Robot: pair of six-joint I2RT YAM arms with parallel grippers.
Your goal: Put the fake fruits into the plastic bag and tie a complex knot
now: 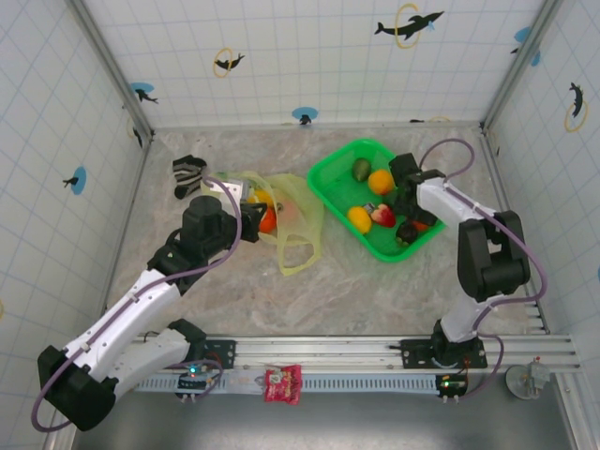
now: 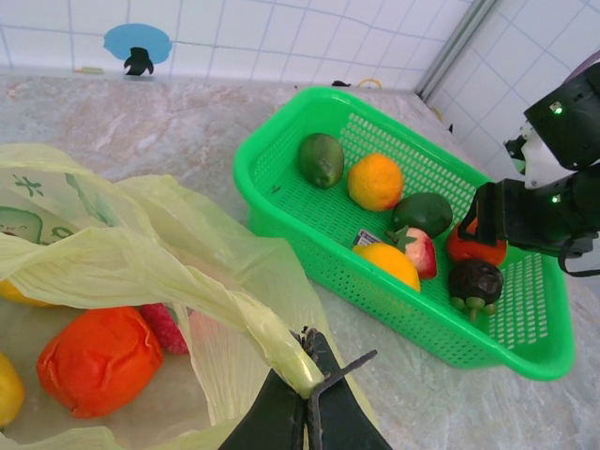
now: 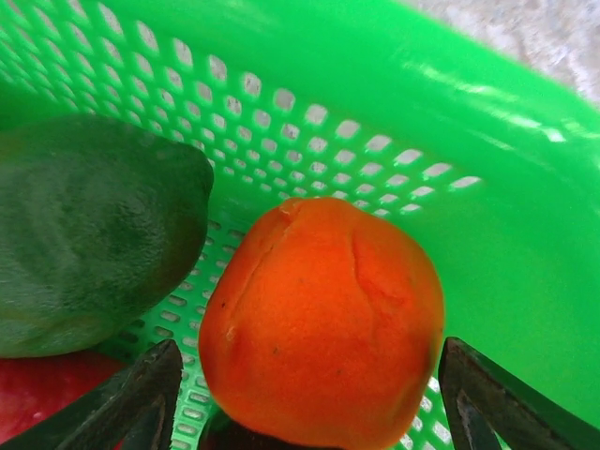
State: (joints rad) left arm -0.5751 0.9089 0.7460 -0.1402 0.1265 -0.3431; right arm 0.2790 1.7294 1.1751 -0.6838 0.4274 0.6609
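The left pincer (image 2: 307, 389) is closed on a twisted edge of the plastic bag (image 2: 141, 253), holding it up off the table (image 1: 375, 291). Below and to the left of its tips, inside the bag, lie an orange-red fruit (image 2: 98, 361), a pink fruit (image 2: 164, 323) touching it, and a yellow fruit (image 2: 7, 389) at the picture's edge. Ahead of this pincer and to its right stands a bright green basket (image 2: 281, 216).

The right pincer (image 3: 309, 352) is lowered into that basket with its fingers (image 3: 141, 394) spread apart on either side of a red-orange fruit (image 3: 323, 319); I cannot tell whether they touch it. Just left of that fruit lies a dark green fruit (image 3: 94, 234). From the left wrist, further fruits show in the basket to the left of and below the right pincer: an orange one (image 2: 375, 181), another green one (image 2: 322, 159), a yellow-orange one (image 2: 387, 262) and a dark brownish one (image 2: 475, 281).

The table is grey-beige marbled stone. White tiled walls (image 1: 309, 56) with a thin blue grid close it on three sides, dotted with dolphin stickers, blue discs and yellow rings. A striped sock (image 1: 187, 173) lies beyond the left pincer, near the left wall.
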